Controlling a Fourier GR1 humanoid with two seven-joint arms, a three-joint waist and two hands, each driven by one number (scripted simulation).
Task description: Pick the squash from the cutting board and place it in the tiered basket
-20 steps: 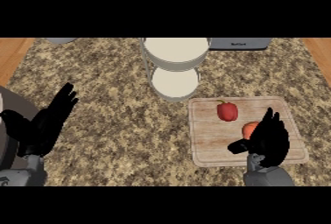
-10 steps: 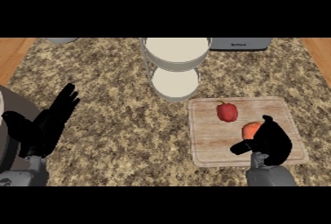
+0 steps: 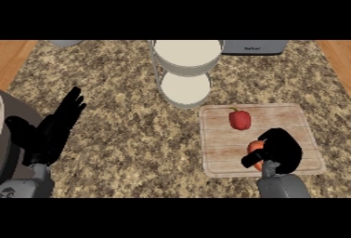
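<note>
Grasp stage only: the squash [image 3: 255, 147], still on the cutting board [image 3: 219, 139] near the bench's front right corner, is enclosed by the curled fingers of the right hand [image 3: 280, 149]; lift and transfer to the tiered basket [image 3: 185, 69] remain; left hand [image 3: 51, 130] rests open, front left.

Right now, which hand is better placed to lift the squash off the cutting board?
The right hand: it is curled over the orange squash on the cutting board. The left hand rests open at the counter's far left.
</note>
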